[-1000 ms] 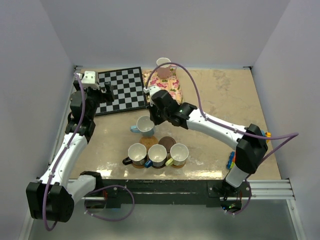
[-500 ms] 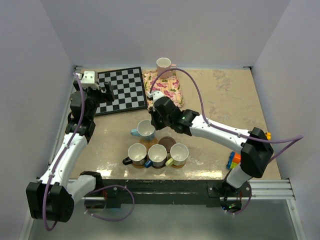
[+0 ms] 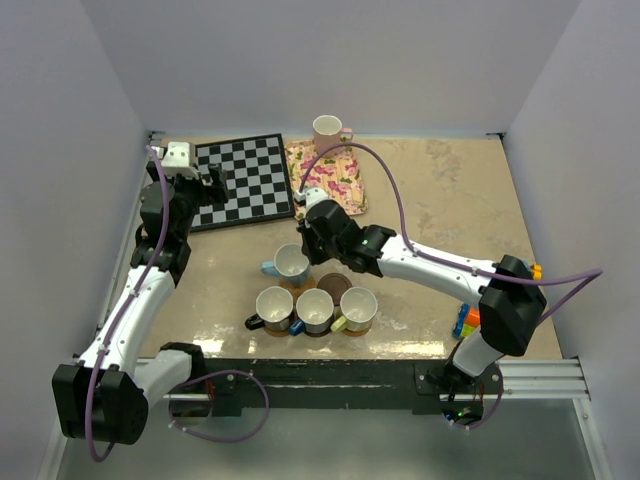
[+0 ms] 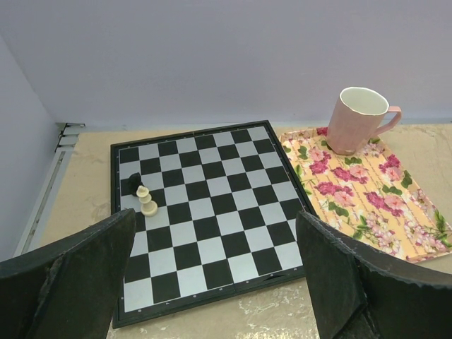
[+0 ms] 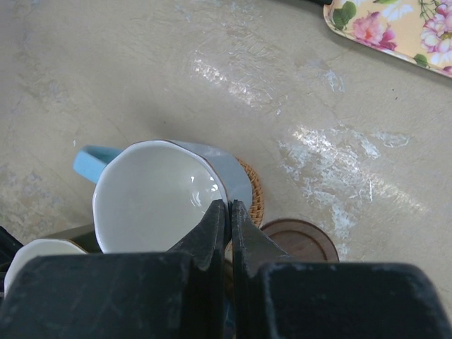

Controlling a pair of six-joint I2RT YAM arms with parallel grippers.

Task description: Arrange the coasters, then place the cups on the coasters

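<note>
My right gripper (image 5: 229,206) is shut on the rim of the light blue cup (image 5: 155,198), one finger inside and one outside. The cup (image 3: 291,264) is over an orange woven coaster (image 5: 251,194); whether it rests on it I cannot tell. A bare dark brown coaster (image 3: 334,285) lies just to the right. In front stand the black cup (image 3: 274,306), the dark blue cup (image 3: 315,308) and the yellow-green cup (image 3: 358,306). The pink cup (image 4: 357,120) stands on the floral tray (image 4: 367,191). My left gripper (image 4: 215,219) hangs open over the chessboard (image 4: 205,205), holding nothing.
Two chess pieces (image 4: 145,198) stand on the board's left side. Coloured toy blocks (image 3: 462,320) lie by the right arm near the table's front right. Walls close in the table on the left, back and right.
The right arm has brought the light blue cup a little toward the front row and lower, over the orange coaster. The left arm has not moved.
</note>
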